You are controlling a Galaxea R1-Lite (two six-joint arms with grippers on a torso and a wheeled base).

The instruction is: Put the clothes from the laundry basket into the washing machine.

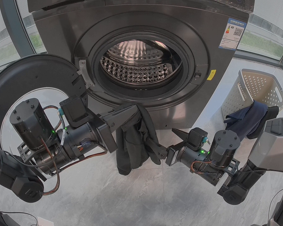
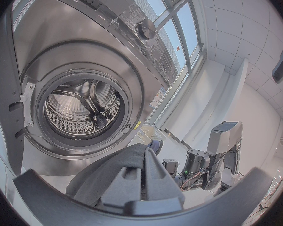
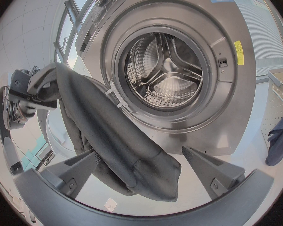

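Head view: pale tiled floor [image 1: 141, 198] beneath washing machine [image 1: 69, 25], windows [image 1: 269, 19] behind.

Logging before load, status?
Left gripper shut on dark garment, hanging below open drum. Right gripper open around its lower end. Blue garment draped on basket rim. Door open, nothing blocking.

One washing machine [image 1: 69, 32] is standing at twelve o'clock in the head view, with its one round door [image 1: 28, 76] hanging open at nine o'clock. One laundry basket [image 1: 258, 82] is sitting at three o'clock. Three garments are showing: one dark grey garment [image 1: 135, 145] at the centre, and one navy and one black garment [image 1: 248, 118] on the basket's rim. Two hands are showing, the left hand [image 1: 136, 109] and the right hand [image 1: 163, 138]. Two stickers are sitting at two o'clock: one blue label [image 1: 232, 33] and one yellow sticker [image 1: 211, 74].
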